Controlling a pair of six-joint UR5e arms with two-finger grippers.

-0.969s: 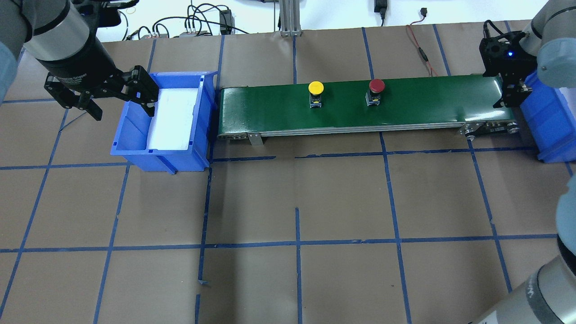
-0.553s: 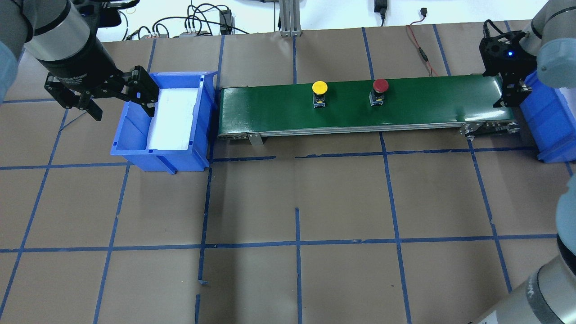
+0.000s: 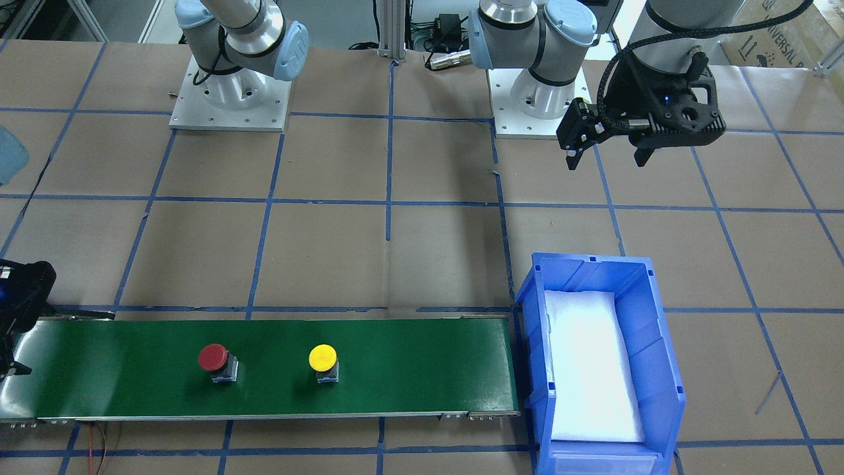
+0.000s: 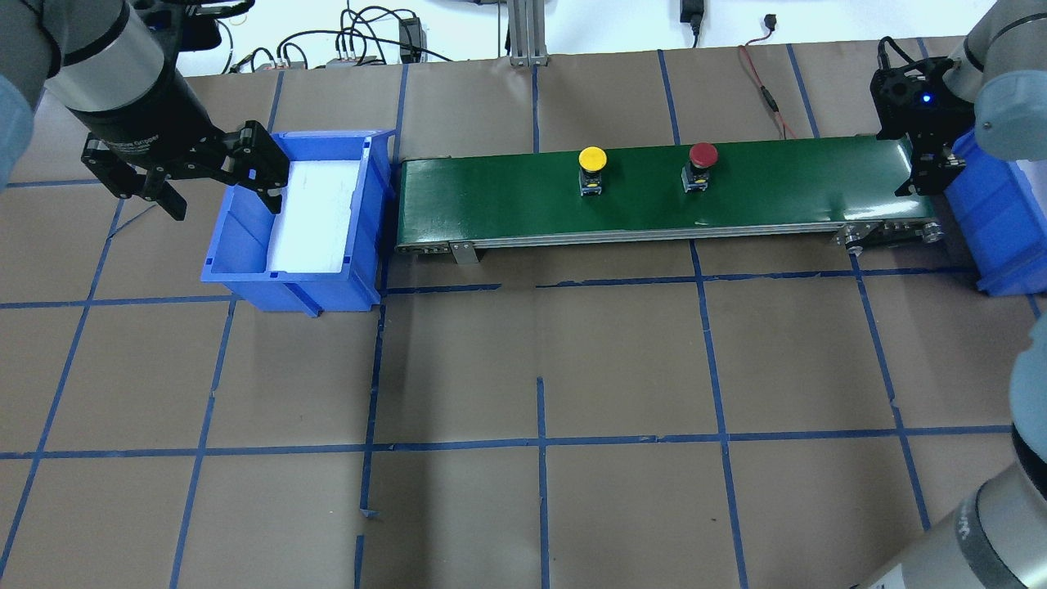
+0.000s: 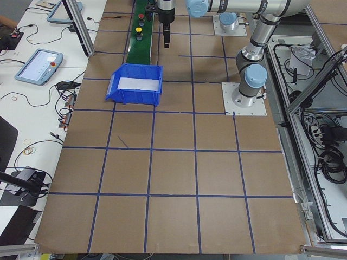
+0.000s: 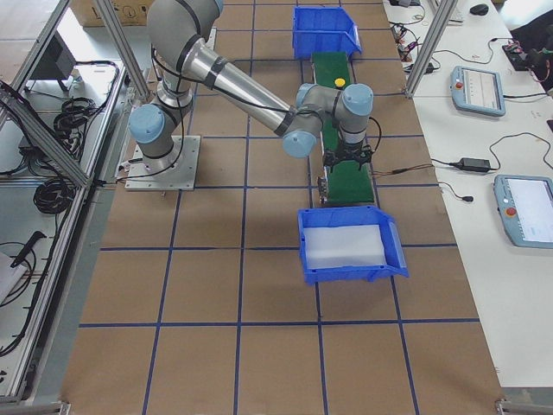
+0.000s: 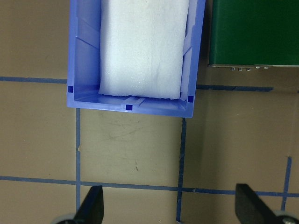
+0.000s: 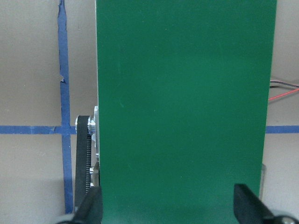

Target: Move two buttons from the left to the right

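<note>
The yellow button (image 4: 591, 159) and the red button (image 4: 703, 155) stand upright on the green conveyor belt (image 4: 785, 180), the red one further right. In the front-facing view the yellow button (image 3: 323, 357) is right of the red button (image 3: 213, 357). My left gripper (image 4: 225, 203) is open and empty, above the near-left edge of the left blue bin (image 4: 245, 266). My right gripper (image 4: 928, 178) is open and empty over the belt's right end, far from both buttons. The right wrist view shows only bare belt (image 8: 182, 93) between the open fingers.
The left blue bin holds a white foam pad (image 7: 142, 46) and nothing else. A second blue bin (image 4: 1002, 217) stands past the belt's right end. Cables (image 4: 360, 41) lie along the table's far edge. The brown table has blue tape lines.
Both buttons have moved to the right along the belt, keeping their spacing. Neither arm has moved, and both grippers stay open.
</note>
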